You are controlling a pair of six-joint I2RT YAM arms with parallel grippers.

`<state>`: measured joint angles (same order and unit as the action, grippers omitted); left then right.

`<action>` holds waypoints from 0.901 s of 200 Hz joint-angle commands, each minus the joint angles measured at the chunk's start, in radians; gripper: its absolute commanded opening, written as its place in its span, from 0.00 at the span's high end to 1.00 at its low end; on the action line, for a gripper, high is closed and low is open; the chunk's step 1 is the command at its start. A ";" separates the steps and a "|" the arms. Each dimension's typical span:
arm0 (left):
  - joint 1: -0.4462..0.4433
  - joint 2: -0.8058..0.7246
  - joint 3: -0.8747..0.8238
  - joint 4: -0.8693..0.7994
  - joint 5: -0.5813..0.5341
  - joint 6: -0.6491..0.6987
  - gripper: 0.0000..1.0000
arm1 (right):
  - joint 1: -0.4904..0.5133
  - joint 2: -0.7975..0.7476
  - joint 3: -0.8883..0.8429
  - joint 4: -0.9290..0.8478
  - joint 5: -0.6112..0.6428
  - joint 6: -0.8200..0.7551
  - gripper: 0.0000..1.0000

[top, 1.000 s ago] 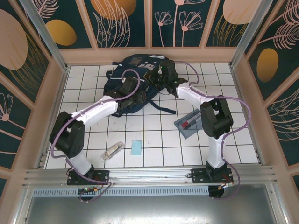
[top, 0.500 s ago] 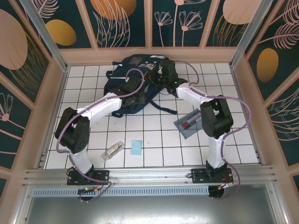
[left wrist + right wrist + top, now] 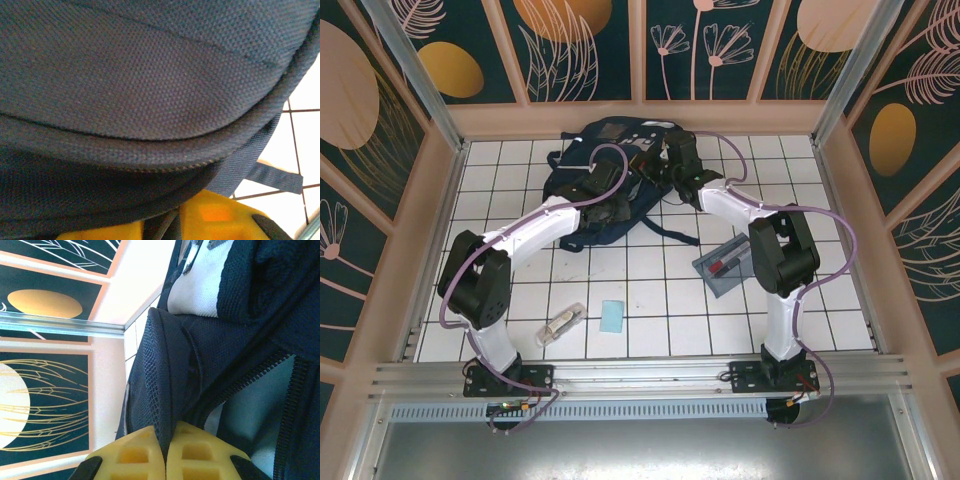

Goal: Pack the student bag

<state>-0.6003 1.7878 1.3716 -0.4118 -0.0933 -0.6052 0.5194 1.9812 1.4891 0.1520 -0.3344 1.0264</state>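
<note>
Opening the student bag (image 3: 563,172), which lies midway along the far edge of the desk (image 3: 650,290), seems the step in hand; next, its mouth needs pulling wide. Both arms stretch forward over it, elbows bent. The right end effector (image 3: 166,440) is clamped on the bag's mesh-lined flap (image 3: 160,365) beside the zip (image 3: 250,380); whether the left end effector (image 3: 167,225) grips fabric cannot be told.

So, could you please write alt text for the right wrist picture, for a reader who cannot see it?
The right gripper, its yellow fingers closed together, pinches a fold of the navy student bag beside an open zipper. Behind it are white tiles and a patterned wall.
</note>
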 commanded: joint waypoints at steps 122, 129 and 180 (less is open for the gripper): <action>0.024 0.057 0.189 -0.043 0.045 0.096 0.84 | 0.010 -0.061 0.002 0.107 -0.029 -0.035 1.00; 0.026 0.063 0.197 -0.049 0.046 0.101 0.86 | 0.011 -0.062 0.002 0.107 -0.029 -0.038 1.00; 0.031 0.065 0.201 -0.038 0.053 0.102 1.00 | 0.012 -0.064 0.002 0.100 -0.024 -0.049 1.00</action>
<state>-0.5911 1.8450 1.5188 -0.5606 -0.0212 -0.5373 0.5152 1.9812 1.4872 0.1528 -0.3313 1.0004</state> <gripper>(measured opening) 0.046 0.058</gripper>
